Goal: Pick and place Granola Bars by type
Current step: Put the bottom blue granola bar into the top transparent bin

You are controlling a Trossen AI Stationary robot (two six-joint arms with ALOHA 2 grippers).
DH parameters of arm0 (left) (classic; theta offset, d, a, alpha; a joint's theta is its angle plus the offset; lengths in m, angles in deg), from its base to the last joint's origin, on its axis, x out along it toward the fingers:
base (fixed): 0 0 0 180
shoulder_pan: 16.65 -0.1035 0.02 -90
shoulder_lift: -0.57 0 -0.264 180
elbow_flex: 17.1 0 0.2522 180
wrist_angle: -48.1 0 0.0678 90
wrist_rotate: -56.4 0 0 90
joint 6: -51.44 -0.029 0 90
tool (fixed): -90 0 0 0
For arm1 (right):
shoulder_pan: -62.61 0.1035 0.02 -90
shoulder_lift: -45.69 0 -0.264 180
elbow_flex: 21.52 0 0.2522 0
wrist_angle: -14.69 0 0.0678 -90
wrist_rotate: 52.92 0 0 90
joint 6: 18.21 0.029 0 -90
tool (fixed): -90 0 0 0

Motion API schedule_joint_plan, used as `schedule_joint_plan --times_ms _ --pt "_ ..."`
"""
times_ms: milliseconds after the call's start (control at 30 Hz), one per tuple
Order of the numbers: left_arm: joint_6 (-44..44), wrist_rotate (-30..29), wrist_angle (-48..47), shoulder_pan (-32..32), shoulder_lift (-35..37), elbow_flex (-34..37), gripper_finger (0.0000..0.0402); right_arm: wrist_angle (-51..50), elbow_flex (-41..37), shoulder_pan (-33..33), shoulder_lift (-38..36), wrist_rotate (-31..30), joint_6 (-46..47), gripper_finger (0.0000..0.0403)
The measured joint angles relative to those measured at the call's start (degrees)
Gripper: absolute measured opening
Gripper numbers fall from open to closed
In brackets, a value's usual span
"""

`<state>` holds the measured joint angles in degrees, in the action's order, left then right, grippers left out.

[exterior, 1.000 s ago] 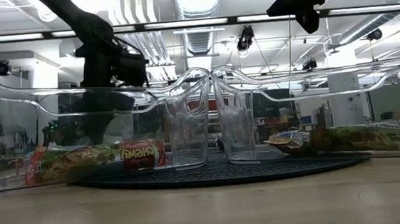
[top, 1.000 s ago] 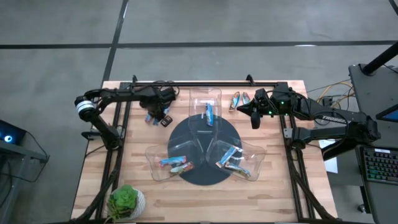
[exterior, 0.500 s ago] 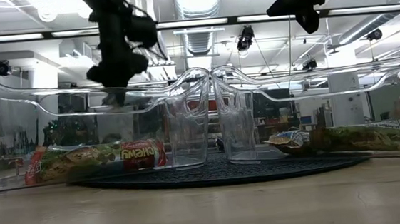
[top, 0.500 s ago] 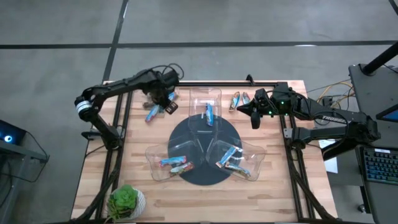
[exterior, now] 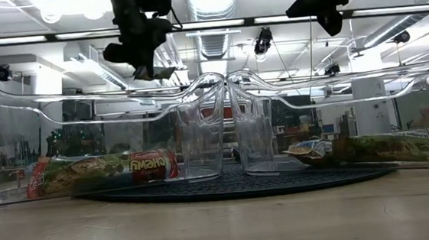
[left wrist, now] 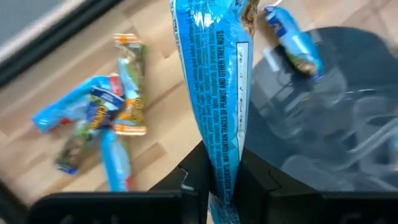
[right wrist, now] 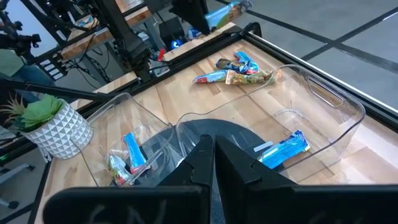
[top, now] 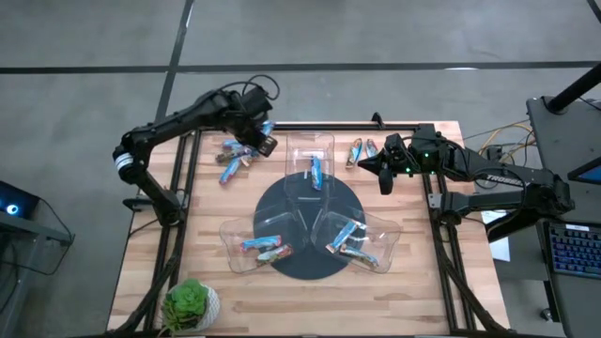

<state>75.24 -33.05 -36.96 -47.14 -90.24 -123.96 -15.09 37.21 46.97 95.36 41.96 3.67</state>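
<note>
My left gripper (top: 257, 134) hangs high over the table's far left part, shut on a blue granola bar (left wrist: 214, 93); the low view shows it well above the trays (exterior: 147, 64). Loose granola bars (top: 233, 160) lie flat on the wood below it, also in the left wrist view (left wrist: 99, 124). Two more bars (top: 362, 150) lie near my right gripper (top: 383, 176), which hovers shut (right wrist: 212, 155) and holds nothing. The far tray (top: 310, 143) has one blue bar (top: 316, 172) in it. My left gripper pinches the blue bar between its two fingers (left wrist: 196, 177) at one end of the wrapper (left wrist: 222, 168). The fingers come from above, and the bar's length runs on in line with them. The bar is lifted clear and hangs beyond the fingertips.
Three clear trays stand on a dark round mat (top: 305, 202); the near-left tray (top: 237, 253) and the near-right tray (top: 385, 244) hold several bars. A potted plant (top: 191, 302) stands at the near left corner. A black rail (top: 319, 126) runs along the far edge.
My left gripper has risen from low over the loose bars and moved toward the far edge and a little toward the right, taking a blue bar with it. The bar now hangs clear of the table. The right arm has kept still.
</note>
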Motion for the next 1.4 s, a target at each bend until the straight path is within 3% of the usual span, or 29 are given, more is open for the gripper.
schedule_joint_plan --times_ms 400,600,1033,1400 --pt "9.8 10.6 18.5 4.3 -0.1 0.6 0.0037 0.0 0.0 0.0 0.0 -0.1 0.0 0.0008" --pt "14.3 10.9 24.8 5.9 -0.1 0.6 0.0037 0.0 0.0 0.0 0.0 -0.1 -0.1 0.0008" --pt "18.7 9.0 29.1 8.3 -0.3 0.6 0.0037 0.0 -0.1 0.0 0.0 0.0 -2.2 0.0008" --pt "21.8 10.1 32.3 10.3 -6.8 0.7 0.0037 0.0 -0.1 0.0 0.0 0.0 -2.4 0.0008"
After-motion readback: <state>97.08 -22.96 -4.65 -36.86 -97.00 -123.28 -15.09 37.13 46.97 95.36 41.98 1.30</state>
